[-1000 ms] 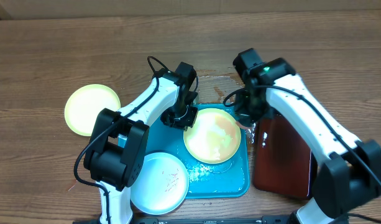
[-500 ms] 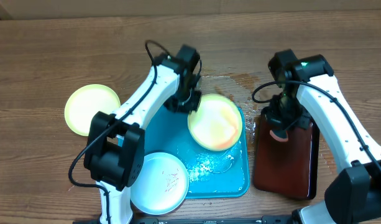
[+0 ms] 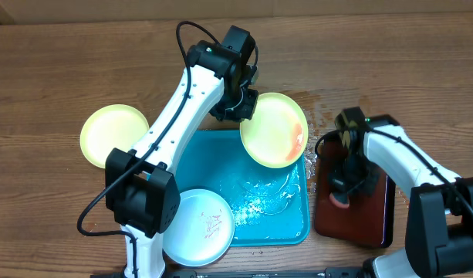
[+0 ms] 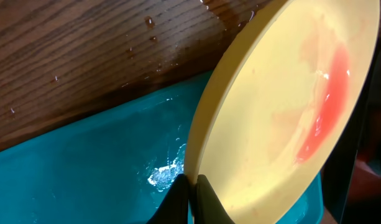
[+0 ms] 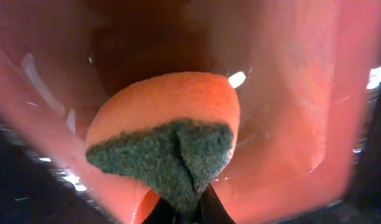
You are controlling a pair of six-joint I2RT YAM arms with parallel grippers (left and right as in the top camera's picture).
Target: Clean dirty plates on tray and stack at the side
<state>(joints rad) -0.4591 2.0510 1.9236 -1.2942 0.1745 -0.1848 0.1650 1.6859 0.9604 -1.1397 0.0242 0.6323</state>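
The left gripper (image 3: 238, 110) pinches the rim of a yellow-green plate (image 3: 275, 130) and holds it tilted, with its red smear (image 4: 324, 106) showing, above the far right corner of the turquoise tray (image 3: 213, 166). A blue-white plate (image 3: 197, 228) lies at the tray's near left corner. A second yellow-green plate (image 3: 113, 135) sits toward the worktop's left edge. The right gripper (image 3: 340, 194) is clamped on an orange-and-green sponge (image 5: 168, 134) over the red-brown tray (image 3: 371, 220).

matt grainy wood table (image 3: 66, 62); glossy wet plastic tray (image 3: 213, 162); smooth plastic plate (image 3: 271, 127); rough-faced foam sponge (image 5: 165, 112)
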